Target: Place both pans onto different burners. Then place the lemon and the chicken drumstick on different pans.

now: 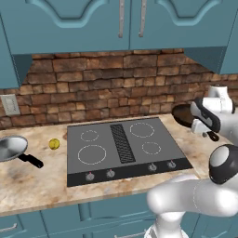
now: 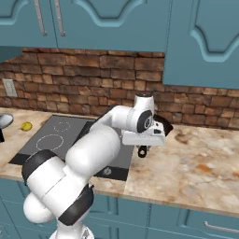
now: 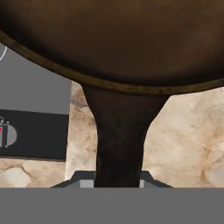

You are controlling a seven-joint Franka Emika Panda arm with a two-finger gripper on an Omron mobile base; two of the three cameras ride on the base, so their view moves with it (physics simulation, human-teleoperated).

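One brown pan (image 3: pixel 122 39), handle toward end effector (image 3: pixel 118 181)

Wall: red-brown brick backsplash (image 1: pixel 111 83) | Above: teal cabinets (image 1: pixel 93 23) with metal handles (image 1: pixel 122 18) | Counter: beige marbled countertop (image 2: pixel 196 163) | Below: teal drawers (image 1: pixel 60 218) | Outlet: white socket (image 1: pixel 10 104) is set in brick.

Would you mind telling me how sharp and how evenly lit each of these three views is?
Left base view: fairly crisp, flat even light; the silver pan shows a soft sheen and the lemon reads clearly. Right base view: similar, with shade under the cabinets. Hand view: the dark brown pan sits very close, its handle soft-edged and murky.
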